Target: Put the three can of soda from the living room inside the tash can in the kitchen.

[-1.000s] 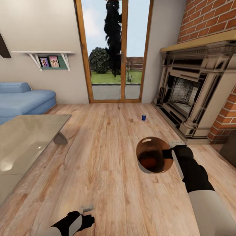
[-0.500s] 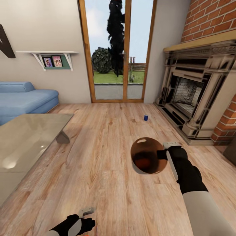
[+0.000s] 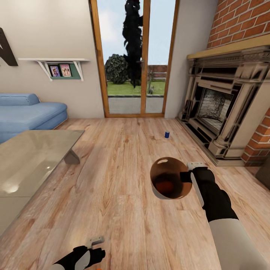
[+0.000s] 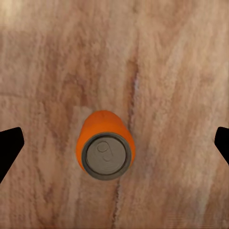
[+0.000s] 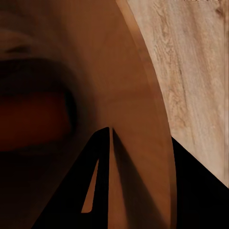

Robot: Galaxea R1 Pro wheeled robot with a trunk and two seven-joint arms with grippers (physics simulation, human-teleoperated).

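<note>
My right gripper (image 3: pixel 186 176) is shut on the rim of the tash can (image 3: pixel 169 179), a round copper-brown bin held above the wood floor and tipped toward the camera. In the right wrist view the bin wall (image 5: pixel 138 119) sits between the dark fingers (image 5: pixel 93 191). A dim orange shape (image 3: pixel 164 186) lies inside the bin. A dark blue can of soda (image 3: pixel 167 134) stands on the floor near the fireplace. My left gripper (image 3: pixel 96 240) hangs low; in its wrist view it is open (image 4: pixel 116 145) straight above an upright orange can (image 4: pixel 106 149).
A glass coffee table (image 3: pixel 26 165) is at the left, with a blue sofa (image 3: pixel 26 114) behind it. The ornate fireplace (image 3: pixel 221 108) and brick chimney line the right side. Glass doors (image 3: pixel 137 60) are straight ahead across the wood floor.
The whole view shifted a little a second ago as the camera moved. Since then the left hand has stayed near the picture's bottom edge. The bin stays held by the right gripper.
</note>
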